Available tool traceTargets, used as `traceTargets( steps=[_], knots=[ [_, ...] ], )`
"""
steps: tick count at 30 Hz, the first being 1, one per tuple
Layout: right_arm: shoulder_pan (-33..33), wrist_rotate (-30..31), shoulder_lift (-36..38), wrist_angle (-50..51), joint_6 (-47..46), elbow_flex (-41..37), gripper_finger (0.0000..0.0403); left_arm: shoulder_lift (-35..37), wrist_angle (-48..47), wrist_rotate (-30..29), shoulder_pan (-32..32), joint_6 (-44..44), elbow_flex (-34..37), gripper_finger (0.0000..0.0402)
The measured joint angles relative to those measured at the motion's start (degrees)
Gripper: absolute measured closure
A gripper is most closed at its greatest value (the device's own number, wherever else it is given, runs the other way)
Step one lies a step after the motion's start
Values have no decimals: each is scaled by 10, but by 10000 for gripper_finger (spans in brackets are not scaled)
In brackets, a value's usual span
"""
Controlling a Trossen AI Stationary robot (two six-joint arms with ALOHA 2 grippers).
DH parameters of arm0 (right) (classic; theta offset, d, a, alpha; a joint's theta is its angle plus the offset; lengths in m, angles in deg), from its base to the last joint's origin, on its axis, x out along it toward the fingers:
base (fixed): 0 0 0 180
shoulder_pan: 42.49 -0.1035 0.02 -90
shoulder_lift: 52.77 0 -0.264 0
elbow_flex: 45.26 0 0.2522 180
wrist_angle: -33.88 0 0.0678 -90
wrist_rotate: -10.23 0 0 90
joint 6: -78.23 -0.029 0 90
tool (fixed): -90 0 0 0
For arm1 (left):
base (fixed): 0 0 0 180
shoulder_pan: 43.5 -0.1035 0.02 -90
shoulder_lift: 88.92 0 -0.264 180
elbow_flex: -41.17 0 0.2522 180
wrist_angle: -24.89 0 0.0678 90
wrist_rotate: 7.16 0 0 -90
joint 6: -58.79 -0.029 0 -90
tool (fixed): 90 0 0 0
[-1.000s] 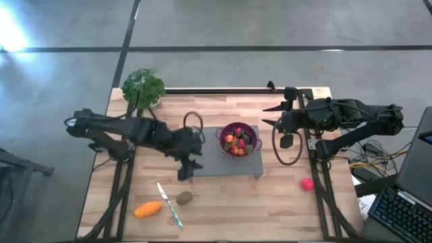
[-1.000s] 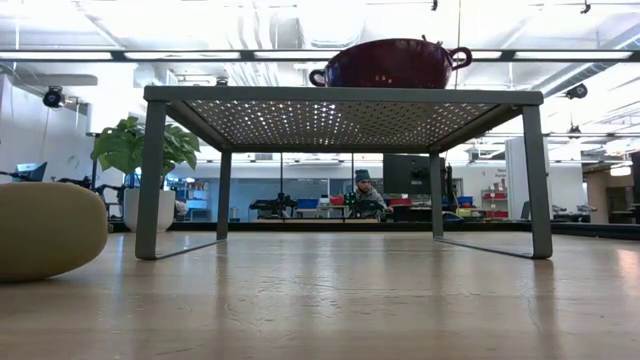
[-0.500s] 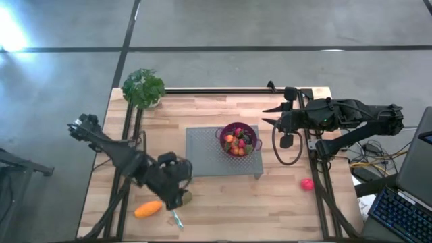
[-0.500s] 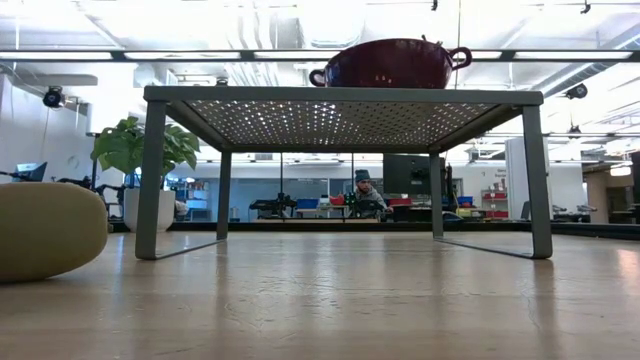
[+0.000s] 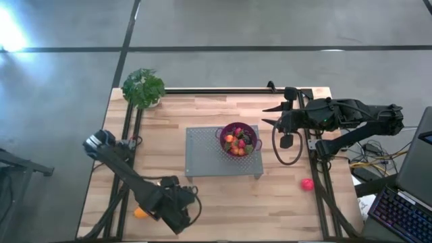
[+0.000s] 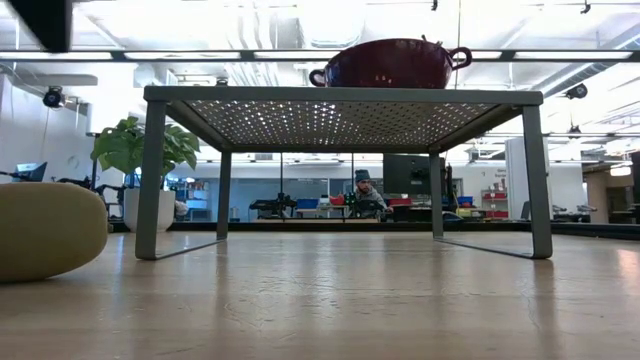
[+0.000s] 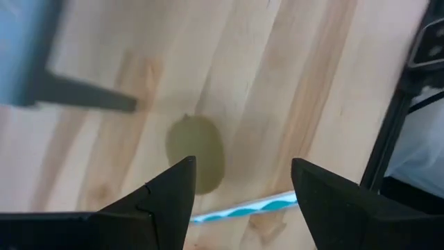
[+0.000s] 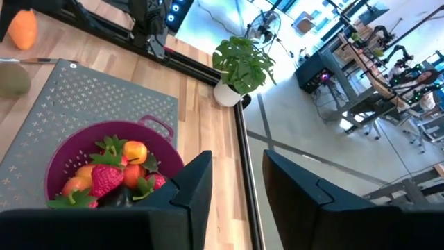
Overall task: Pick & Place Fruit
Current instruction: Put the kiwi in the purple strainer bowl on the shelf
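Note:
My left gripper (image 5: pixel 181 206) hangs open over the table's near edge, pointing down. In the left wrist view its fingers (image 7: pixel 243 167) stand above the brown-green oval fruit (image 7: pixel 196 153), which lies on the wood beside the knife's teal handle (image 7: pixel 243 206). The arm hides that fruit in the high view; the low view shows it (image 6: pixel 50 230). The orange fruit (image 5: pixel 140 213) peeks out beside the arm. The pink-red ball (image 5: pixel 307 183) lies near the right edge. Strawberries and other pieces fill the purple colander (image 5: pixel 238 140). My right gripper (image 5: pixel 270 115) waits open, right of the colander.
The colander (image 8: pixel 69 149) stands on a grey perforated rack (image 5: pixel 202 152) at mid-table; its legs (image 6: pixel 152 180) rise from the wood. A potted plant (image 5: pixel 143 88) sits at the far left corner. A keyboard (image 5: pixel 405 216) lies beyond the right edge.
My left arm has swung from beside the rack's left end toward the table's near edge. It now covers the oval fruit and the knife in the high view. The right arm and the fruit have stayed put.

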Motion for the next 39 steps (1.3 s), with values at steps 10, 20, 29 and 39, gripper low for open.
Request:
traceTargets(
  steps=[10,20,29,39],
  knots=[
    [0,0,0,2,-21,-1,243,-31,-15,43,-1,21,0,161],
    [0,0,0,2,-31,-6,222,-25,-20,-14,-4,20,0,161],
    [0,0,0,3,-31,-8,232,-25,-22,-3,-7,68,34,161],
    [0,0,0,3,-30,-9,263,-26,-7,34,-13,111,81,113]
  ],
)
